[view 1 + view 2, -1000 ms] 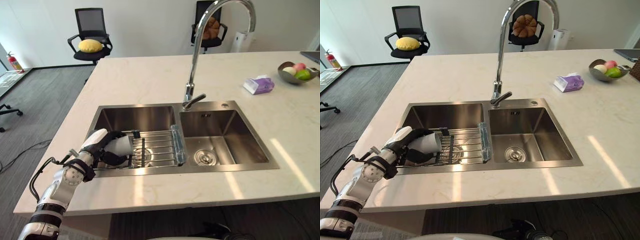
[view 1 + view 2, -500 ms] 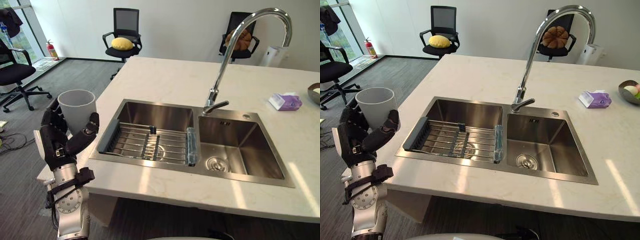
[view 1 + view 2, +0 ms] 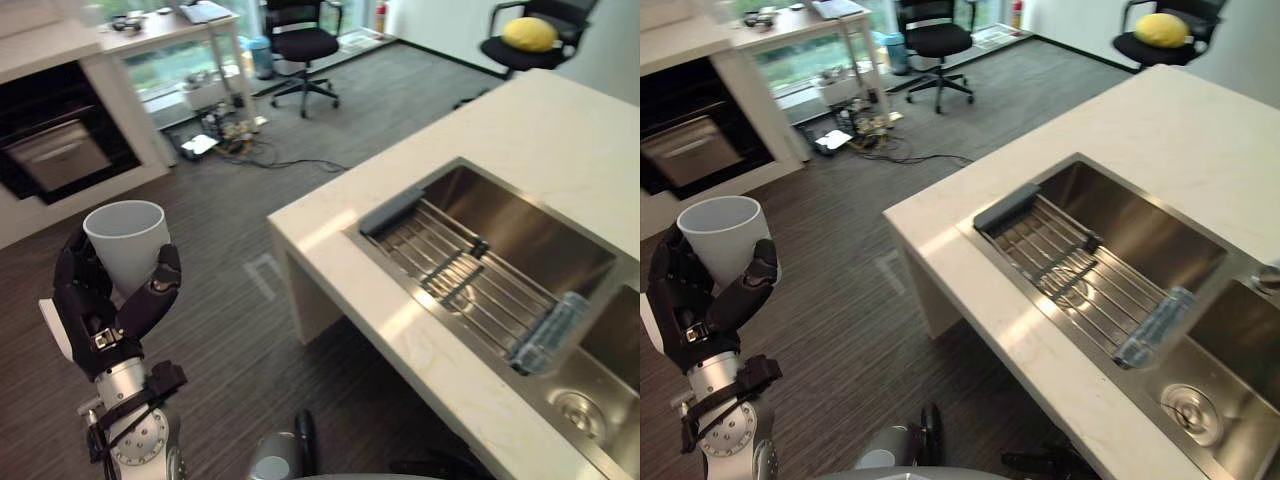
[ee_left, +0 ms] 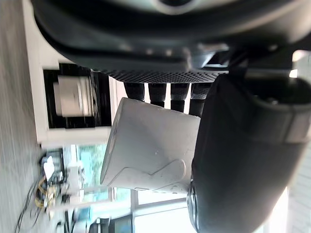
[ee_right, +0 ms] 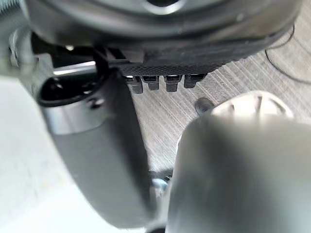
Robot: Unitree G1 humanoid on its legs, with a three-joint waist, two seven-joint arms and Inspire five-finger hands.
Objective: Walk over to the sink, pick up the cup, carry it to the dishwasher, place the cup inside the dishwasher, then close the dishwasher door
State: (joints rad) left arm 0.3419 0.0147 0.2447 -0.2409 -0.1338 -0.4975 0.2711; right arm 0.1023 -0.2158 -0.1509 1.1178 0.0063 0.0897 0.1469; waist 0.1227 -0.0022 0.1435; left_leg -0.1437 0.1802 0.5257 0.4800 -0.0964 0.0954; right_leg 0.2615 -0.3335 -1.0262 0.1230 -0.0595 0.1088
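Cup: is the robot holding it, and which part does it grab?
Yes. The left hand holds the white cup upright by its lower side, fingers and thumb curled round it; the rim is free.

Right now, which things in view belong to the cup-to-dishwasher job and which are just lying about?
Job: cup, held upright in the left hand; sink; dark built-in appliance across the floor, possibly the dishwasher.
Lying about: wire rack in the sink; black office chair; yellow cushion on another chair.
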